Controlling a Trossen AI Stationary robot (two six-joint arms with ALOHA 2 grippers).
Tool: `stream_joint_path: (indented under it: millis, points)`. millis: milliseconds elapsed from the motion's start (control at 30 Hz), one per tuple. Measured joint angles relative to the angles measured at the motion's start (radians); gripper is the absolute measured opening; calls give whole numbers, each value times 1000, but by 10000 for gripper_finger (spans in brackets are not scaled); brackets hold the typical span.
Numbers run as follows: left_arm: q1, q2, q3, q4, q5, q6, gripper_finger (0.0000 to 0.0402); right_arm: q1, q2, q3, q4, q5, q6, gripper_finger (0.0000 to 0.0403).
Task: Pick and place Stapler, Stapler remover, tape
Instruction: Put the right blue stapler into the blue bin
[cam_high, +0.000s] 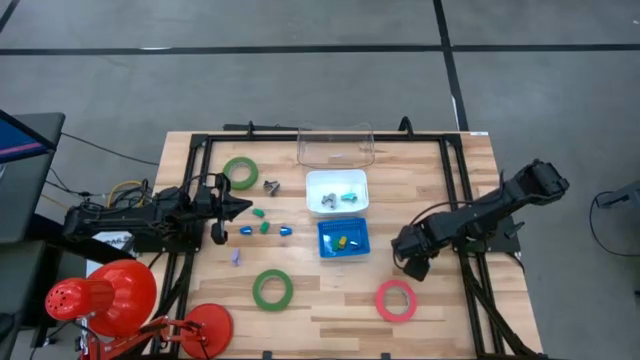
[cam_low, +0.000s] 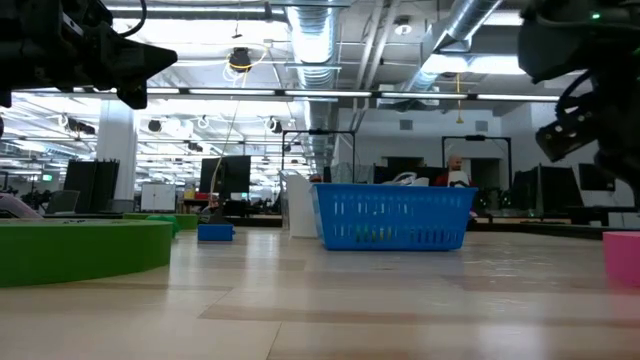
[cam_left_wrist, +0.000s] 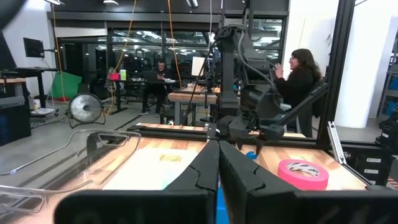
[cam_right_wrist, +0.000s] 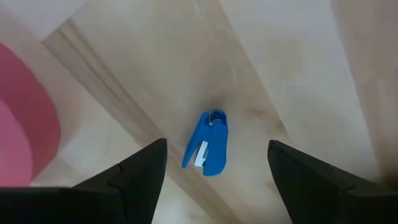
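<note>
Wooden tabletop, blue stapler lying flat, long axis between open right end effector fingers

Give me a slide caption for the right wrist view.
Open right end effector poised above small blue plastic stapler on wooden table.

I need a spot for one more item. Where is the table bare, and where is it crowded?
Bare: between the green tape ring and the pink tape ring, and the strip beyond the right gripper. Crowded: around the white tray and blue basket, by the left gripper.
</note>
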Motion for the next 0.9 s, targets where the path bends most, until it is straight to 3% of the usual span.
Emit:
stream_joint_path:
  millis: [567, 900]
  points:
    - [0, 0, 0, 0, 0, 0, 3, 61, 0, -62, 100, 31, 99, 262]
    - [0, 0, 0, 0, 0, 0, 3, 61, 0, -62, 107, 32, 98, 152]
